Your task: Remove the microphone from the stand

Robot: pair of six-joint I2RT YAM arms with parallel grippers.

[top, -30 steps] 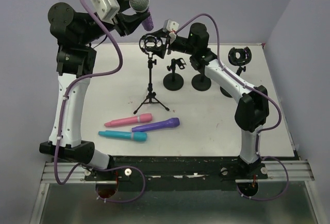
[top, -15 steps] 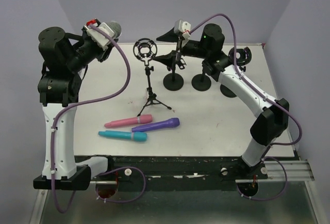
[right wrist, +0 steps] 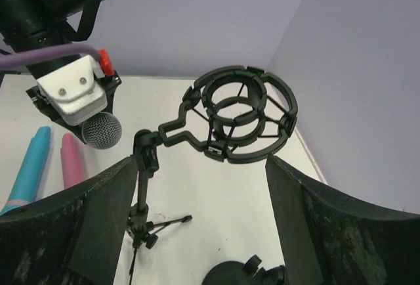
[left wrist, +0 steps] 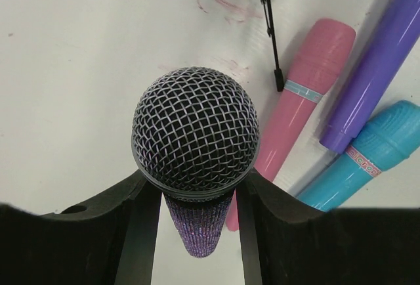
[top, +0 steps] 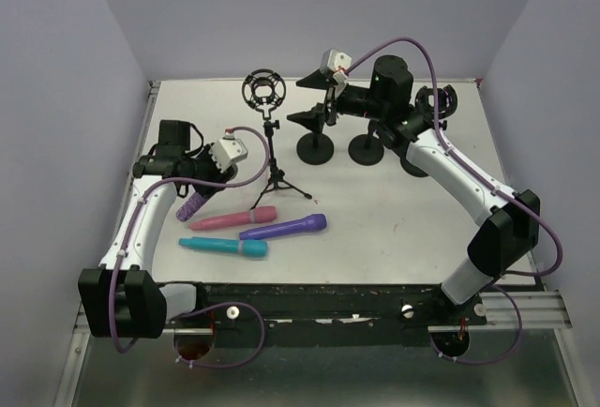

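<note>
Left wrist view: left hand (left wrist: 197,181) is clamped on the microphone (left wrist: 195,134), low over the counter (left wrist: 79,68). I'd lay it down gently, clear of the pink mic (left wrist: 308,101).

The left arm (top: 141,219) folds low at 9 o'clock in the overhead view. Its left gripper (top: 197,189) tips down toward 4 o'clock, both fingers (left wrist: 138,226) clamped on the microphone (left wrist: 193,134) just below its head. The right arm (top: 450,168) stretches from 5 o'clock to 12 o'clock. Its right gripper (top: 307,97) points toward 9 o'clock, jaws spread wide, holding nothing
</note>
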